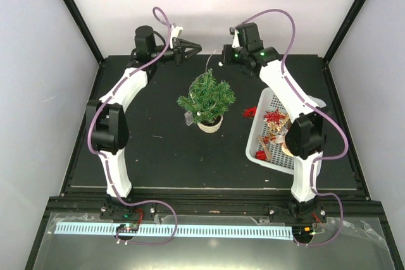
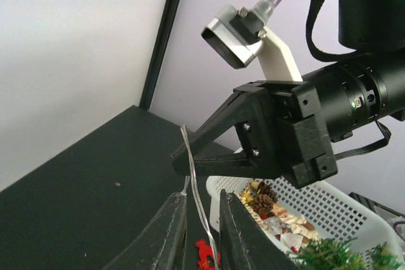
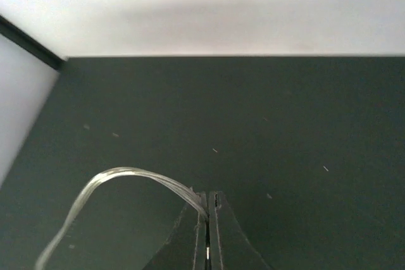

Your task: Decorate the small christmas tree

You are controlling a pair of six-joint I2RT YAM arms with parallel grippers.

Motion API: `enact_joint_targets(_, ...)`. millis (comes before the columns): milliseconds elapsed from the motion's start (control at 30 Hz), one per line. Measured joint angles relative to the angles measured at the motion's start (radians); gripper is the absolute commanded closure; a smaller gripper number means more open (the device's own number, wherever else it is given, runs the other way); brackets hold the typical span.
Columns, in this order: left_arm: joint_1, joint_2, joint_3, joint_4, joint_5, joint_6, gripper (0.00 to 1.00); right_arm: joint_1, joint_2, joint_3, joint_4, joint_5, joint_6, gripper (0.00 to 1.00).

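The small christmas tree (image 1: 207, 98) stands in its cream pot (image 1: 210, 124) mid-table; its top shows in the left wrist view (image 2: 329, 254). A thin silvery wire (image 1: 212, 61) runs from my right gripper down to the tree. My right gripper (image 3: 207, 195) is shut on the wire (image 3: 126, 174), above the table's back behind the tree (image 1: 223, 52). My left gripper (image 1: 193, 49) faces it from the left. Its jaws (image 2: 202, 195) stand apart with nothing between them.
A white basket (image 1: 256, 137) of ornaments sits right of the tree, with pine cones (image 2: 262, 203) and red pieces inside. A red ornament (image 1: 249, 112) lies on the table beside it. White walls close the back and sides.
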Motion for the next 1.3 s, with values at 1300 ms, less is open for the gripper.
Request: enact_joint_targets(1300, 0.119, -0.5, -0.354, -0.391, -0.054, 0.409, 0.75, 0.047, -0.387, -0.615, -0.188, 0.19, 0.01, 0.99)
